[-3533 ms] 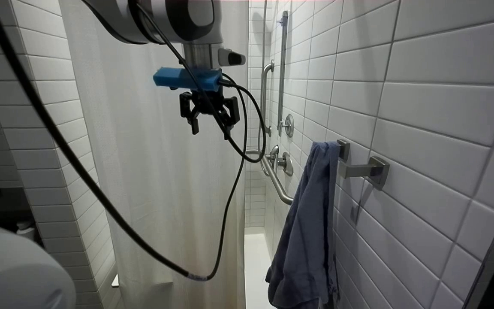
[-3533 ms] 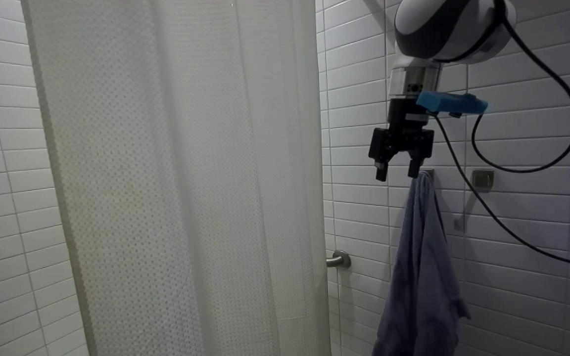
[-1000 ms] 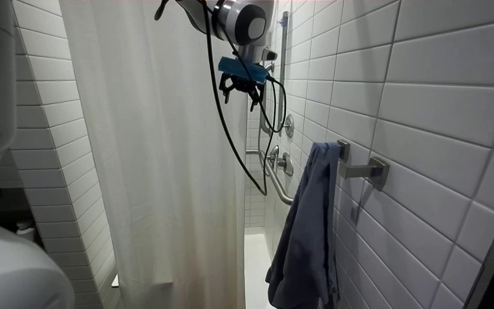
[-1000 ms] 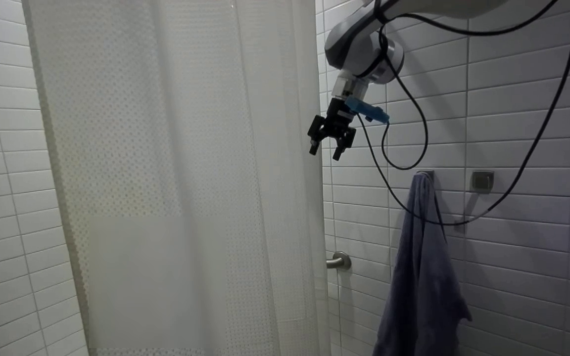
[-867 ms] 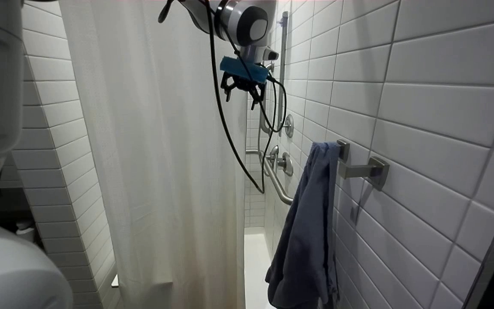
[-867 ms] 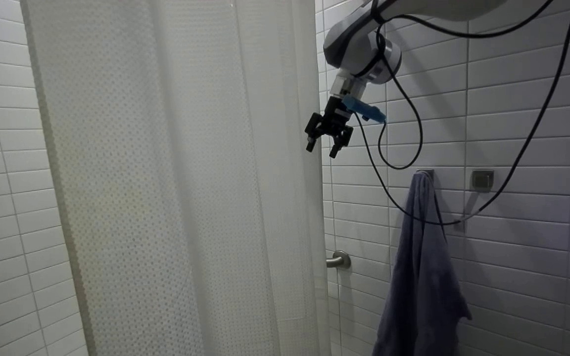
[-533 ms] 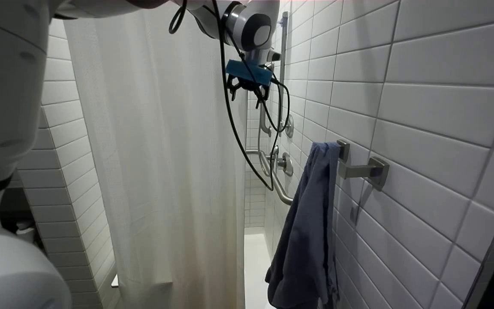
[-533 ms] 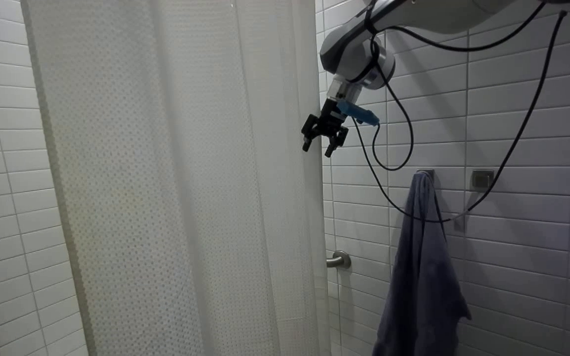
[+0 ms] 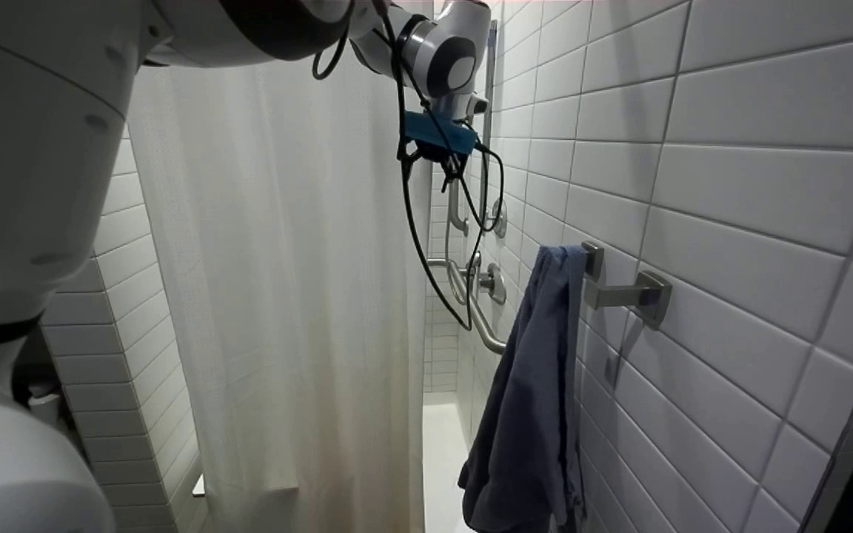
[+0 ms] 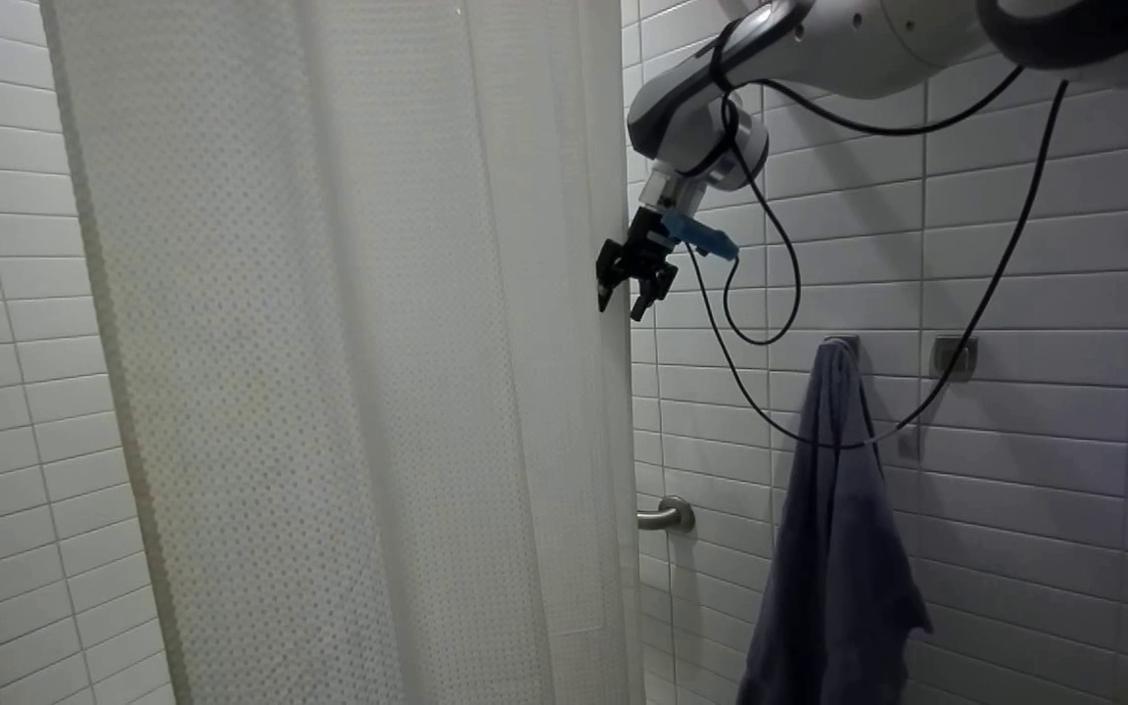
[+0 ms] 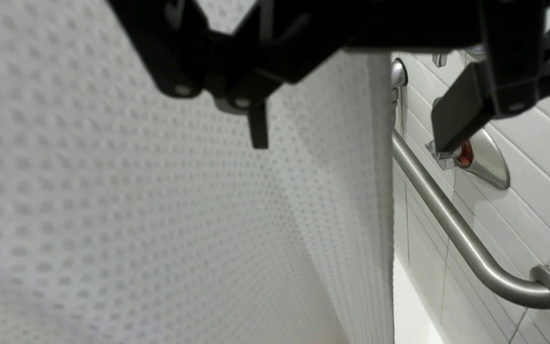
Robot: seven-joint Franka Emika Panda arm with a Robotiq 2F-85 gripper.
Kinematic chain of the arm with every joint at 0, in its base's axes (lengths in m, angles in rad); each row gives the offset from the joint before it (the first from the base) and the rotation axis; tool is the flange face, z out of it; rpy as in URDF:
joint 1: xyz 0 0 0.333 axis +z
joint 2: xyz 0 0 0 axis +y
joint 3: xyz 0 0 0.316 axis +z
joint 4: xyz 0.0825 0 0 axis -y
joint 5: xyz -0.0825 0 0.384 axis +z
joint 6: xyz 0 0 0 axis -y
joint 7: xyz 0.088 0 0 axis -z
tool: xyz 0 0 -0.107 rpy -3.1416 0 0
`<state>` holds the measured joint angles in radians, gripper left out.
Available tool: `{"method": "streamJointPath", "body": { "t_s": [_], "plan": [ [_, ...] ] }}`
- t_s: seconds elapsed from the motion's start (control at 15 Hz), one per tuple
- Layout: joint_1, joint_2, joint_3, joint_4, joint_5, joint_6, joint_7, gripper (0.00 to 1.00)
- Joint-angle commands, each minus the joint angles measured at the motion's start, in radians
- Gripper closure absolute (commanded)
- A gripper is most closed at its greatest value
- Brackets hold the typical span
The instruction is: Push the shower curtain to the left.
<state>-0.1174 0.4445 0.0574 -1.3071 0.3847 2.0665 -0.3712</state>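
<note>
Dim, greyish light. In an exterior view your wall tiles (image 9: 752, 185) come through pale; a soft shadow slants below the wall bracket (image 9: 652, 296); lower right corner nearly black. The shower curtain (image 9: 286, 296) is pale up top, yellower low down. In an exterior view you get it darker: diagonal shadow on the tiles behind the robot arm (image 10: 848, 49), violet cast at the right edge. Wrist view: your jaws, parted, show as black silhouettes; the shower curtain's dots blur at left; a highlight streaks the grab bar (image 11: 447, 217); shower floor (image 11: 411, 306) washes to white.
</note>
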Motion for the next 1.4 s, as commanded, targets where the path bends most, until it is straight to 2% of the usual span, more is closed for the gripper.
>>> {"method": "streamJointPath", "body": {
  "t_s": [0.0,0.27,0.47,0.87,1.07,1.33],
  "plan": [
    [-0.038,0.037,0.03,0.083,0.008,-0.129,-0.074,0.47],
    [-0.058,0.056,0.037,0.134,0.011,-0.24,-0.142,0.81],
    [-0.063,0.069,0.037,0.163,0.01,-0.289,-0.167,1.0],
    [-0.058,0.087,0.037,0.203,0.01,-0.366,-0.215,1.0],
    [-0.072,0.085,0.06,0.233,0.005,-0.532,-0.308,1.0],
    [-0.05,0.075,0.06,0.257,-0.038,-0.734,-0.417,1.0]
  ]
}}
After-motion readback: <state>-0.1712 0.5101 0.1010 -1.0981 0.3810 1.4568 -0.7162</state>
